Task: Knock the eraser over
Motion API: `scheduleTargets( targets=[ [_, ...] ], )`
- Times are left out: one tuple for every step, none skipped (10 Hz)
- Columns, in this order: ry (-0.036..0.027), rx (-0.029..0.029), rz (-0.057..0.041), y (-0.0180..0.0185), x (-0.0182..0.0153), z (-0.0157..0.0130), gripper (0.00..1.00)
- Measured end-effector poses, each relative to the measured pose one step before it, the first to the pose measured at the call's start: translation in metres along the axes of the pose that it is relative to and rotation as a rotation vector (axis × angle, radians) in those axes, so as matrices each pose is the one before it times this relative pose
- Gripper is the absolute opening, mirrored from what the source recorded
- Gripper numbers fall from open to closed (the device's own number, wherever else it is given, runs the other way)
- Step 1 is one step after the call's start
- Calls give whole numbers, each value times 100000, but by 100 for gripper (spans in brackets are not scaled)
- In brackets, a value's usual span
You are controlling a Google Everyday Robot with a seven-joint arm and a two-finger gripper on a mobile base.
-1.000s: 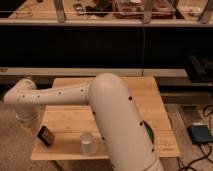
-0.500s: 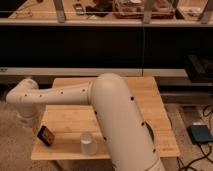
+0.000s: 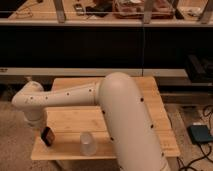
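So the eraser (image 3: 47, 136) is standing up, a bit tilted, near the lower left corner of the wooden table (image 3: 150, 125), and the gripper (image 3: 36, 121) hangs just above and left of it, so the knock probably goes down-right.
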Motion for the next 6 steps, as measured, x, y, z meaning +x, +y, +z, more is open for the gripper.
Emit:
scheduleTargets(
  targets=[
    [-1890, -844, 2164, 130, -1953, -219, 7],
    [-1429, -414, 2511, 93, -1830, -150, 7],
    [-864, 230, 2336, 14, -1415, -68, 7],
    [51, 1344, 3314, 76, -1282, 34, 7],
    [404, 368, 462, -102, -66, -41, 7],
    [2, 11, -423, -168, 157, 11, 7]
  ],
)
